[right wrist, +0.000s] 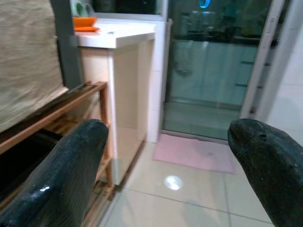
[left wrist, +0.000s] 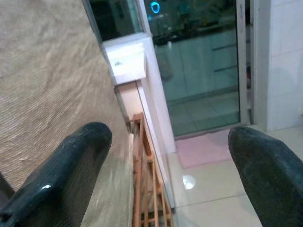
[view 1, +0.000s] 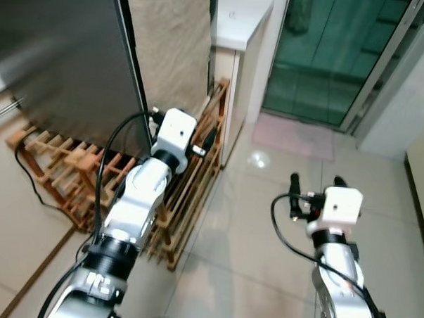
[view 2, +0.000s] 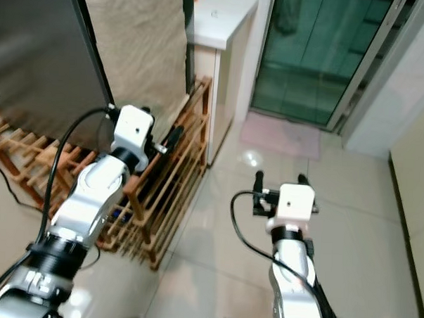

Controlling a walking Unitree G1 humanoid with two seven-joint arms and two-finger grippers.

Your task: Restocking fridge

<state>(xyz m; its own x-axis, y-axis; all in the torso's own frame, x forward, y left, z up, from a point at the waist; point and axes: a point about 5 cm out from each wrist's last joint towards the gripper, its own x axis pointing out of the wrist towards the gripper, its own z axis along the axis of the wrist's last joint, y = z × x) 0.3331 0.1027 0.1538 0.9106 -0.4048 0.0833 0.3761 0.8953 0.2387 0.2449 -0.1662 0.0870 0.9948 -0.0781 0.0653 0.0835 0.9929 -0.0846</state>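
Both claws, left (view 1: 211, 139) and right (view 1: 315, 182), are released and empty; the robot should first turn toward the fridge (view 1: 62, 54), steering past the rack (view 1: 189, 193).

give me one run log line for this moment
left gripper: open, empty, by wooden rack | right gripper: open, empty, over tiled floor | fridge: shut

both arms reach forward, left gripper (view 1: 202, 141) and right gripper (view 1: 315, 183) jaws spread.
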